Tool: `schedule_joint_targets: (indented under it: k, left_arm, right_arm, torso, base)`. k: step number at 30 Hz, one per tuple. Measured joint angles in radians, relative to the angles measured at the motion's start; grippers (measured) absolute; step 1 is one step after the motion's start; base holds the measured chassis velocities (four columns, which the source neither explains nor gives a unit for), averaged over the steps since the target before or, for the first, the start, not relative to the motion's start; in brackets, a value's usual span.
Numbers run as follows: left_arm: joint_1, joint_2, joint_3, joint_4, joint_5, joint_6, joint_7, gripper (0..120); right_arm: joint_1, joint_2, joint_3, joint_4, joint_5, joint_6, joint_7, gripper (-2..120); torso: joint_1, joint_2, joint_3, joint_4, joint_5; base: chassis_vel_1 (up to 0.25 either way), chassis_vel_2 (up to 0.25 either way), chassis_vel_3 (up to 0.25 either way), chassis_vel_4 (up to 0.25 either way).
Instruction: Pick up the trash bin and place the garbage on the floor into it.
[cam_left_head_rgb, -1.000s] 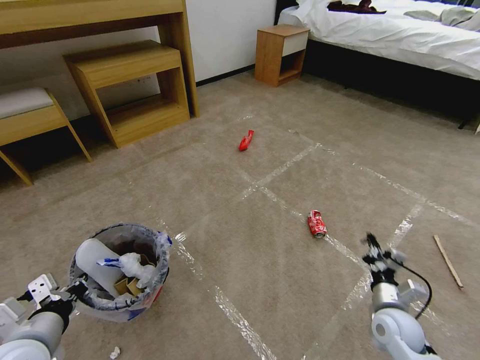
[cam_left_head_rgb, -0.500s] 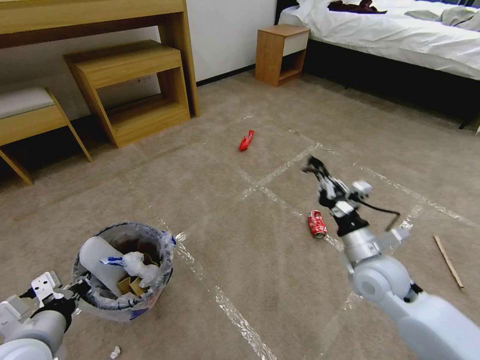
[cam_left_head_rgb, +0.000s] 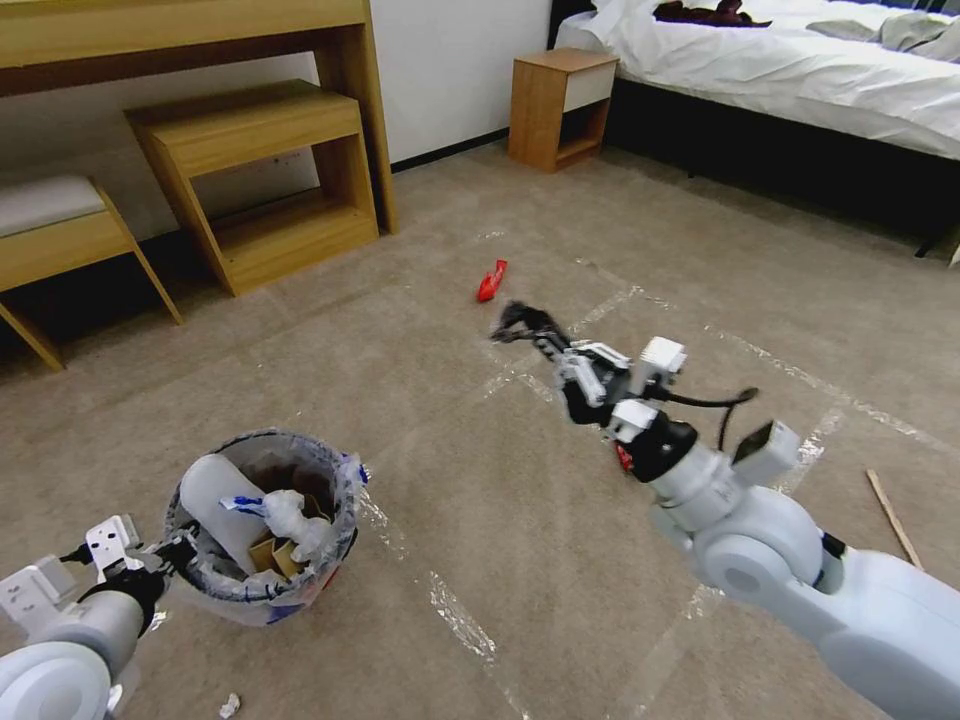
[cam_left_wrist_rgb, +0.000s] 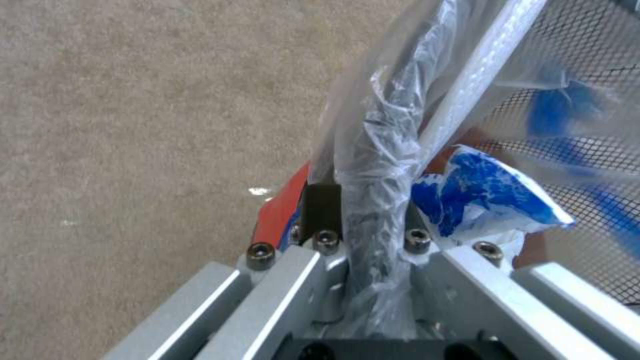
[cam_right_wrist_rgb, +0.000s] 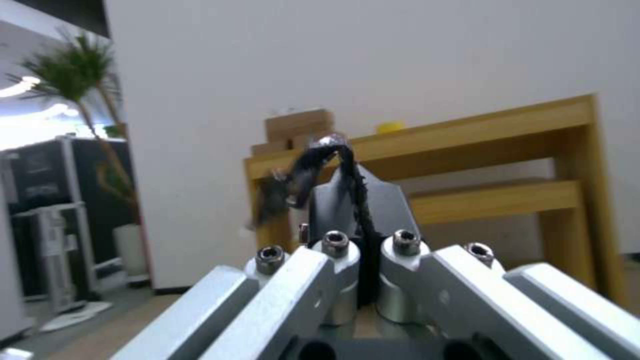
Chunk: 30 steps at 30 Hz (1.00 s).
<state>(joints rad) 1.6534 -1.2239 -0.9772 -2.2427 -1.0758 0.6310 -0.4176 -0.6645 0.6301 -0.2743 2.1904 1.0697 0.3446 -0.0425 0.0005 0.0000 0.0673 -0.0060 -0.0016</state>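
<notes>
Left gripper (cam_left_head_rgb: 165, 555) jaws clamped on trash bin (cam_left_head_rgb: 262, 525) rim, bin carried low-left; right gripper (cam_left_head_rgb: 520, 320) jaws together on a dark scrap (cam_right_wrist_rgb: 300, 180), mid-carry over floor (cam_left_head_rgb: 480, 480); next: swing over the bin, release.

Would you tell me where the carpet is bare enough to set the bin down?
Bare carpet lies between the trash bin, held by the left gripper, and the tape strip. Crowded farther right: right gripper pinching a dark scrap, red can, stick.
</notes>
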Motion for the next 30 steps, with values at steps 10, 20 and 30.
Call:
schedule_joint_targets:
  k: [10,20,30]
  left_arm:
    - [0.003,-0.001,0.0,-0.015,-0.003,0.002,-0.001,1]
    - [-0.007,0.011,0.003,-0.013,-0.015,0.009,-0.004,1]
    - [-0.015,0.021,0.0,-0.007,-0.031,0.012,-0.004,1]
  right_arm:
    - [0.284,0.125,-0.316,-0.077,0.075,-0.043,0.047,0]
    - [0.477,0.248,-0.528,-0.174,0.12,-0.056,0.071,0]
    - [0.552,0.313,-0.651,-0.227,0.162,-0.096,0.103,0]
  torso:
    - [0.0,0.0,0.0,-0.0001,0.0]
    - [0.0,0.0,0.0,0.0,-0.0001]
    - [0.0,0.0,0.0,-0.0002,0.0]
  base:
    - [0.0,0.0,0.0,0.0]
    - [0.0,0.0,0.0,0.0]
    - [0.0,0.0,0.0,0.0]
